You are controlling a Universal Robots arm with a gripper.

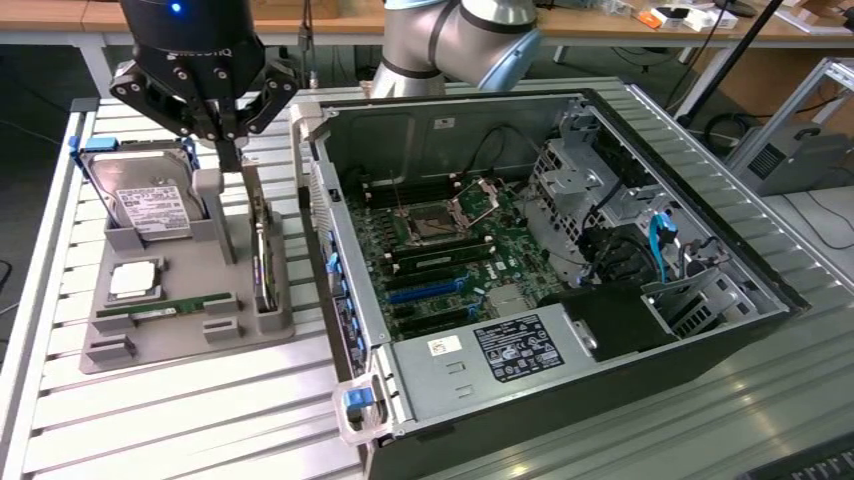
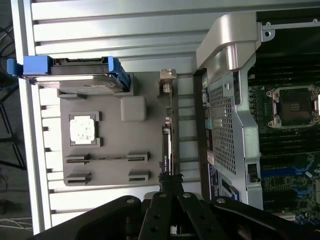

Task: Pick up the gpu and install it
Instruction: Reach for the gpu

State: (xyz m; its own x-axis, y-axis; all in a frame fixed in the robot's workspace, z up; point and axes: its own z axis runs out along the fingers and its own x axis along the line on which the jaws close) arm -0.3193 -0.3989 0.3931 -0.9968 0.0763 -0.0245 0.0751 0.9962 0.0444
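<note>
The gpu (image 1: 263,250) is a thin dark card standing on its edge in a slot along the grey holder (image 1: 187,340), on the side next to the open computer case (image 1: 747,300). In the wrist view the gpu (image 2: 170,130) runs as a narrow strip with a silvery bracket at its far end. My gripper (image 1: 238,160) hangs over the card with its black fingers shut together. In the wrist view the gripper (image 2: 170,179) has its tips in line with the card's near end. Whether they touch the card I cannot tell.
The holder also carries a hard drive (image 1: 147,205) with blue rails, a square processor chip (image 1: 134,280) and a green memory stick (image 1: 167,310). Inside the case the motherboard (image 1: 441,270) shows blue expansion slots (image 1: 427,290). The case wall (image 1: 320,200) stands close beside the card.
</note>
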